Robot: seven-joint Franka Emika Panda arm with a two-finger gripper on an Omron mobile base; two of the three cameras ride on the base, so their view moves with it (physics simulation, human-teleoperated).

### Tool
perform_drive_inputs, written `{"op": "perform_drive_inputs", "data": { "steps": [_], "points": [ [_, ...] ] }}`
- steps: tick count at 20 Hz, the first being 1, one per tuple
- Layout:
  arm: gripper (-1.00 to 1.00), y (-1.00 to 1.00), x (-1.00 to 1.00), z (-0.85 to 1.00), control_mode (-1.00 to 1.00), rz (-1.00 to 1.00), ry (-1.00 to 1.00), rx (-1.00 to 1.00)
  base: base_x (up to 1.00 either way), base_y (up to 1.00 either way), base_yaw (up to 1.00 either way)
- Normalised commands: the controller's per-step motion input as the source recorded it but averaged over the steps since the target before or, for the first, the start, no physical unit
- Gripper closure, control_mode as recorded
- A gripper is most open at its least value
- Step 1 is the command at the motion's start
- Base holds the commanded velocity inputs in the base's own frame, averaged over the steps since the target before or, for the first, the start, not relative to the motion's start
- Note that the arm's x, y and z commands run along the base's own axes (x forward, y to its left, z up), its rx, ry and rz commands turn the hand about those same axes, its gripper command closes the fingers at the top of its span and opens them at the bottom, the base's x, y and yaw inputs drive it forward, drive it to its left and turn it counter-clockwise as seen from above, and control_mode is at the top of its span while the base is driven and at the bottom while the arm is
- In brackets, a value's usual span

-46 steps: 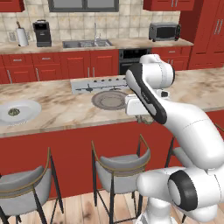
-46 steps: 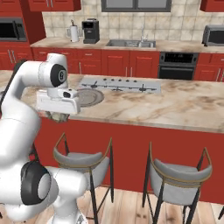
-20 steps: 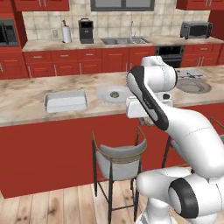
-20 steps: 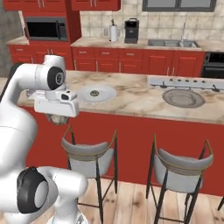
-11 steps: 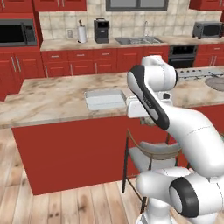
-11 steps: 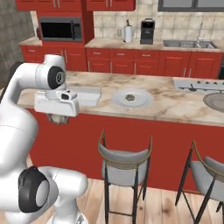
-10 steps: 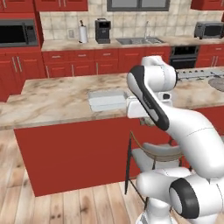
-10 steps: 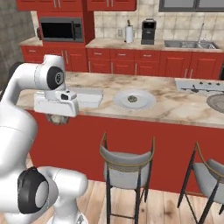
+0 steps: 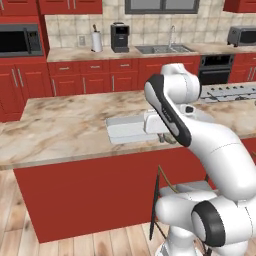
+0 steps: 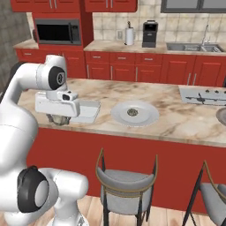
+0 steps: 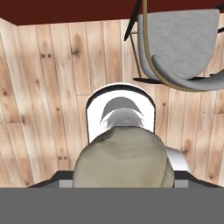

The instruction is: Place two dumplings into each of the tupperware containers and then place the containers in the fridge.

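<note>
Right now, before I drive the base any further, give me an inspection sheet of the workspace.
Surface: marble island counter, with a cooktop at its far right.
Job's things: tupperware container on the counter beside the hand; held dumpling; plate dumpling on the white plate. One container lies there.
Clutter: empty brown-grey plate at the counter's right, by the cooktop.
Grippers: gripper closed on the held dumpling, near the counter's front edge.
Cables: nothing seen.
Surroundings: bar stool and wood floor below the hand; microwave, coffee machine and sink along the back wall.
</note>
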Motion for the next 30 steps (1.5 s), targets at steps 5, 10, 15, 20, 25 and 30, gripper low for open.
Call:
{"op": "perform_drive_inputs", "data": {
  "steps": [5,10,15,20,25,30],
  "points": [
    [1.0,0.0,0.0,0.0,1.0,0.0,0.0,0.0,0.44,0.15,0.0],
    [1.0,0.0,0.0,0.0,1.0,0.0,0.0,0.0,0.03,0.41,0.0],
    [1.0,0.0,0.0,0.0,1.0,0.0,0.0,0.0,0.28,0.22,0.0],
    [1.0,0.0,0.0,0.0,1.0,0.0,0.0,0.0,0.53,0.02,0.0],
    [1.0,0.01,0.36,0.0,-1.0,0.0,0.03,0.0,0.35,0.02,0.0],
    [1.0,0.0,1.0,0.0,-1.0,0.0,0.09,0.0,0.0,0.0,0.0]
  ]
}}
